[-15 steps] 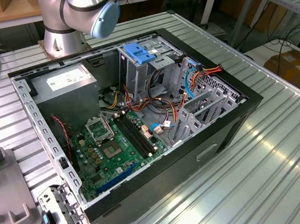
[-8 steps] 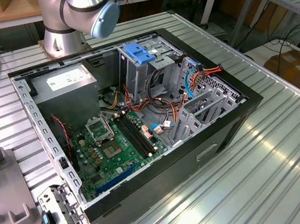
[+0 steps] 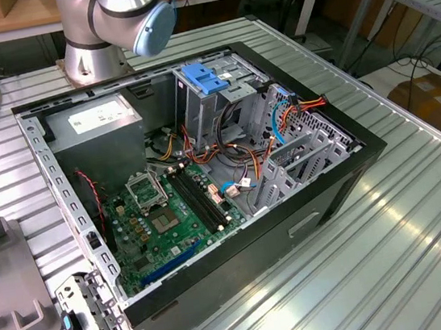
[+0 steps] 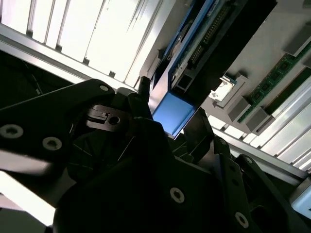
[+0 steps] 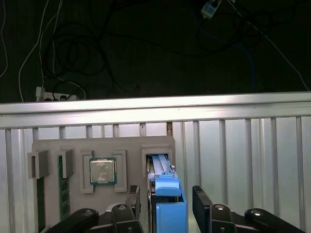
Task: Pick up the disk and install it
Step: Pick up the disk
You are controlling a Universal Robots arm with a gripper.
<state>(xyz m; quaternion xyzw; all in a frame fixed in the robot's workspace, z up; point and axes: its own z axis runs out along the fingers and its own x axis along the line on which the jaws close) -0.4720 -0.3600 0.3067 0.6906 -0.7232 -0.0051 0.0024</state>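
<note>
Disk (image 5: 167, 213): blue-bracketed black-and-silver hard drive, slotted upright in grey plastic tray (image 5: 131, 145), faces exposed for gripping.
Gripper (image 5: 167, 195): jaws spread, straddling it.

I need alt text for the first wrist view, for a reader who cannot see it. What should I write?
The tool, open, straddles the upright disk in its blue plastic bracket, which stands in a slot of a grey tray on the ribbed metal table. A square silver processor chip lies in another pocket of the tray.
</note>
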